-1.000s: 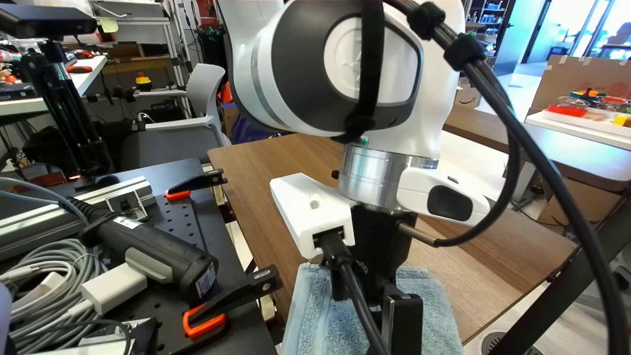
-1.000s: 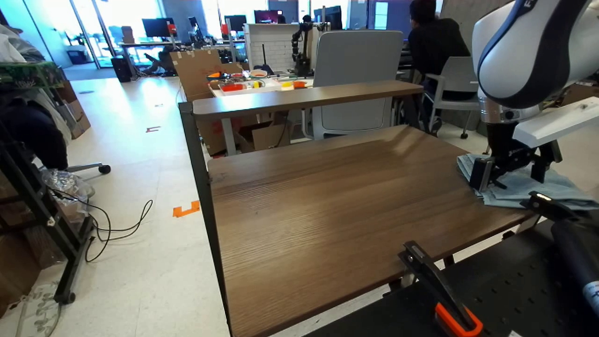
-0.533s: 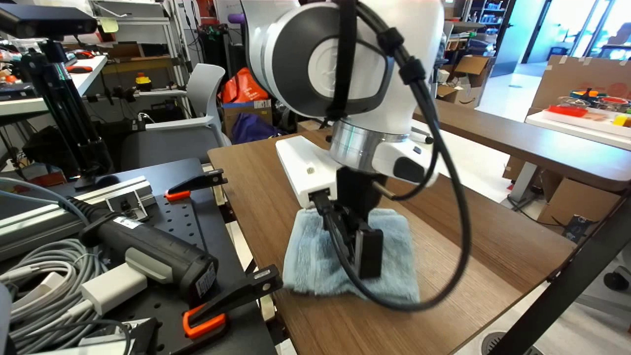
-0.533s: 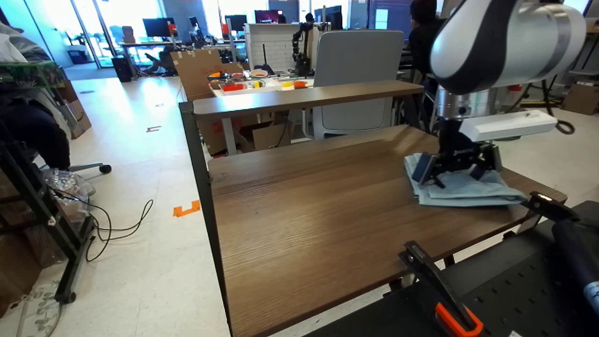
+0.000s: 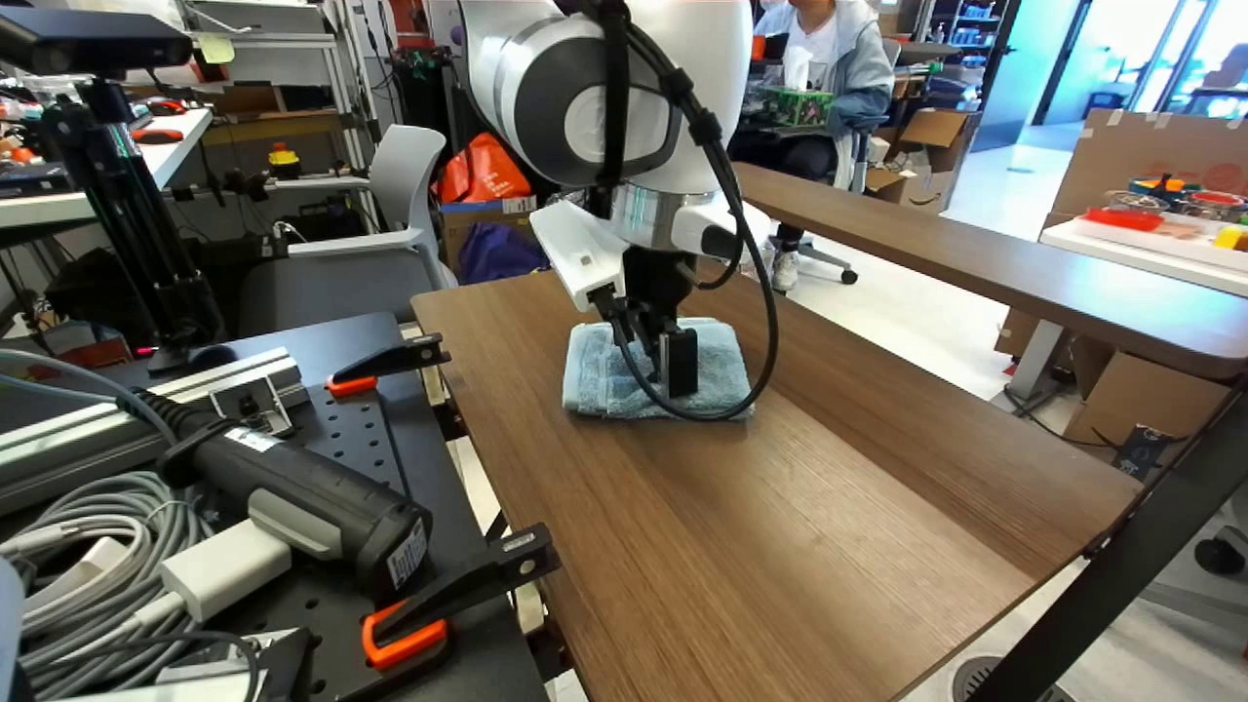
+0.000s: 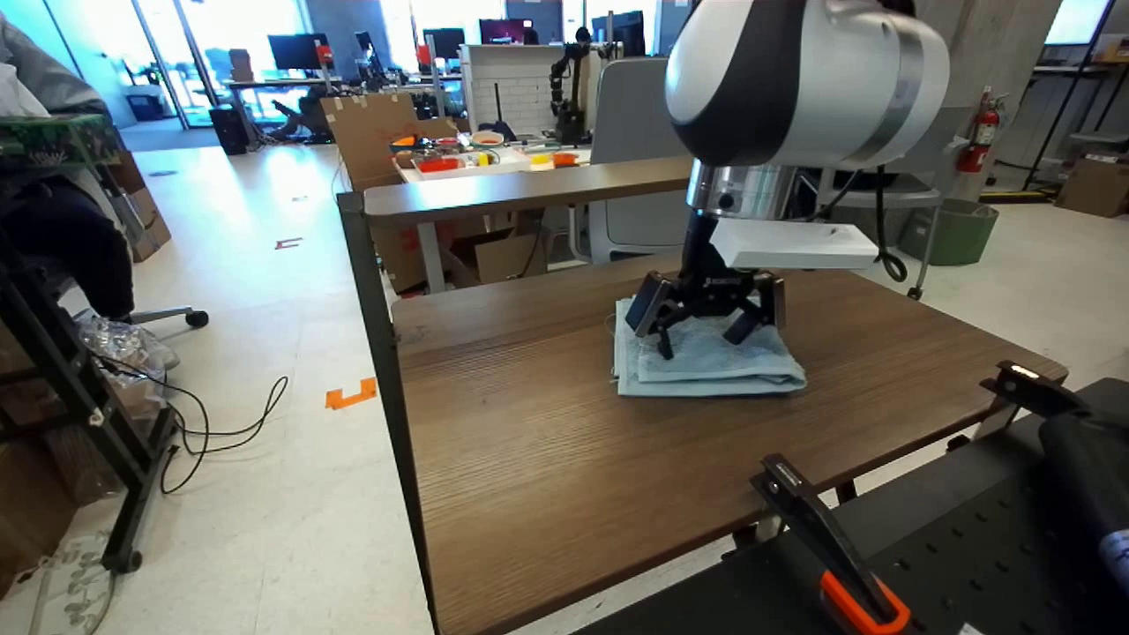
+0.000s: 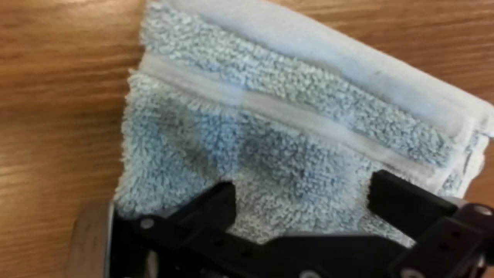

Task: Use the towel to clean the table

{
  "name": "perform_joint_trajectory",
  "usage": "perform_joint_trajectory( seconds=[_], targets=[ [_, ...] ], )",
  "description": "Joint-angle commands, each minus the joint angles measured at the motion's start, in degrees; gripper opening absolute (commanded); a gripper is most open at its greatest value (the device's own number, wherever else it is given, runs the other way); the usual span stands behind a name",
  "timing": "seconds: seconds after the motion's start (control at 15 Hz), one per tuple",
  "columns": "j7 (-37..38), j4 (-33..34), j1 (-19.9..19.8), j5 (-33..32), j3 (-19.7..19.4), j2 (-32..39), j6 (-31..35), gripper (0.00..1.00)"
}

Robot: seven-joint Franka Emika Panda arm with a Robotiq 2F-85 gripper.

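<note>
Soft towel point(image 6: 719, 362), folded flat under a spread gripper point(image 7: 303, 189).
The towel looks light, limp and hard to harm; its rough nap should drag rather than skid. A pinch near the middle, through every layer, seems best, as the layered edge at the right of the wrist view might peel away. At the bottom of that view the fingers point(image 7: 216, 204) stand well apart, pinching nothing. Beneath lies the table point(image 6: 547, 467), bearing the towel right of centre in an exterior view.

No legible text or numbers.
</note>
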Motion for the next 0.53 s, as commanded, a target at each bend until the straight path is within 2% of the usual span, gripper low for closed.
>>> perform_joint_trajectory(
  seconds=[0.0,0.2,0.47],
  targets=[
    [-3.37,0.74,-1.01,1.65,0.97,-0.70,1.54,1.00],
    [-5.75,-0.95,-3.40,2.81,2.49,-4.78,1.73,1.00],
    [-12.87,-3.57,-9.82,9.00,8.06,-10.10,2.24,1.00]
  ],
)
